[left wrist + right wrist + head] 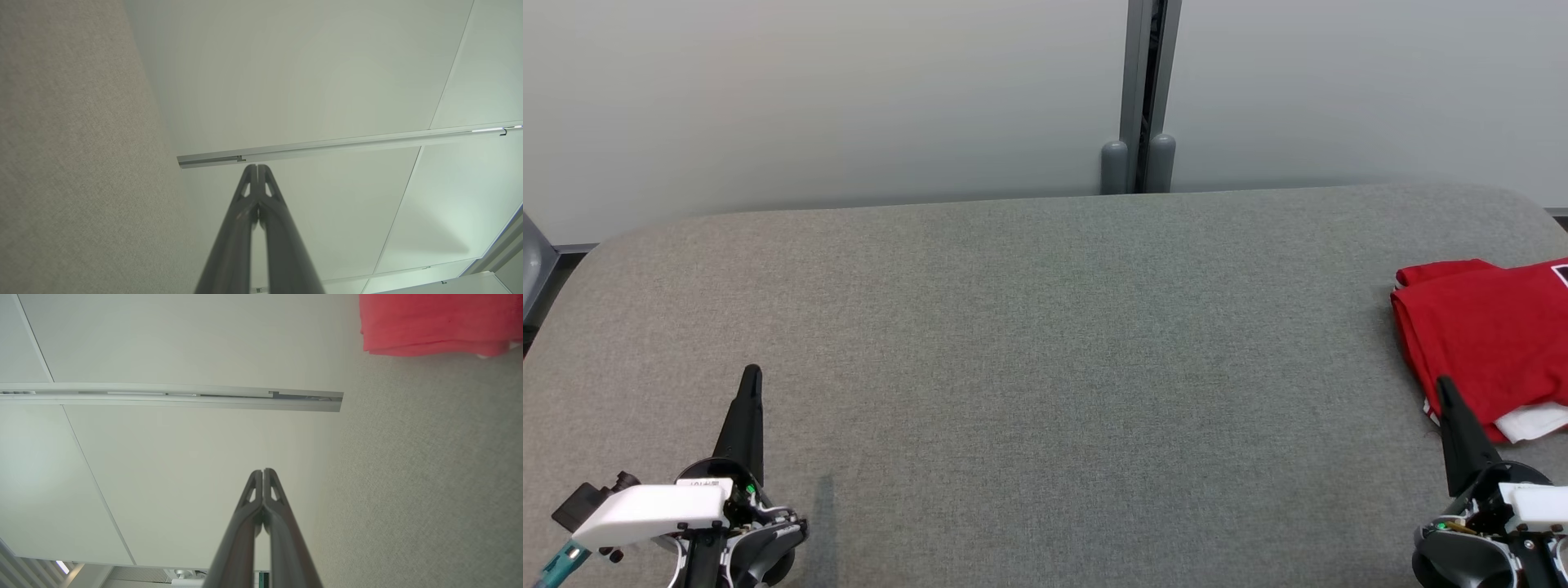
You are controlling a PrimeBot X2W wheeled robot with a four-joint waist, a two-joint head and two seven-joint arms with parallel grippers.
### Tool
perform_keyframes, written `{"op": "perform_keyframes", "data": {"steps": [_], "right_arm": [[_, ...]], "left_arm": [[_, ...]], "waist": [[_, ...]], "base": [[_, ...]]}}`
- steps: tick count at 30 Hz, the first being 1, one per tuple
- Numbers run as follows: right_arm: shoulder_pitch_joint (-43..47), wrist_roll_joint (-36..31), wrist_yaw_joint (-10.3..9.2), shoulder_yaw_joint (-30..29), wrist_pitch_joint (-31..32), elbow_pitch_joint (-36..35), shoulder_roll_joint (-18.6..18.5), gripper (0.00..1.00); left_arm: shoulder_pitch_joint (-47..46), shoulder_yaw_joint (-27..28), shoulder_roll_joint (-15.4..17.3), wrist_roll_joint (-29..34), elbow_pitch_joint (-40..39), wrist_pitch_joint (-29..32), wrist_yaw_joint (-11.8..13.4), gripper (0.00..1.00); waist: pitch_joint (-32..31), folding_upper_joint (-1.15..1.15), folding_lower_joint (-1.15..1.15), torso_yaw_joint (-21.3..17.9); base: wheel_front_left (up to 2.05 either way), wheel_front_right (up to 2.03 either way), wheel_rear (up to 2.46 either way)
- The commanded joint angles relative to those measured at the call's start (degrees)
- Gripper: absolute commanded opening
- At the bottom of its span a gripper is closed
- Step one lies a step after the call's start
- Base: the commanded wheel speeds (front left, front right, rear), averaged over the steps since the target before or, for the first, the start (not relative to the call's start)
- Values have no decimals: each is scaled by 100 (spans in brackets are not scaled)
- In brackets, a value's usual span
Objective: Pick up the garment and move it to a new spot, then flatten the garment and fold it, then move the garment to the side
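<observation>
The red garment [1490, 343] lies folded at the far right edge of the grey table [1045, 327], so the task looks finished or nearly so. The jaws of the left gripper [752, 377] and right gripper [1445, 388] are pressed closed, empty, raised near the front edge. A metal post [1141, 98] stands behind; nothing blocks the way

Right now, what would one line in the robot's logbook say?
garment: folded, right edge of table | left gripper: shut, empty | right gripper: shut, empty, near garment
</observation>
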Motion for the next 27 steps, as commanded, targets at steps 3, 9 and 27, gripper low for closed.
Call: {"op": "perform_keyframes", "data": {"steps": [3,9,27], "right_arm": [[-53,-22,2,-11,15,26,-14,0],[-53,-21,2,-12,17,26,-14,0],[-53,-24,2,-14,21,27,-14,0]], "left_arm": [[-100,31,13,-8,-2,23,-27,0],[-100,31,12,-8,-2,24,-27,0],[-101,32,12,-6,-2,25,-27,0]], "waist": [[0,0,0,0],[0,0,0,0],[0,0,0,0]], "base": [[0,0,0],[0,0,0],[0,0,0]]}}
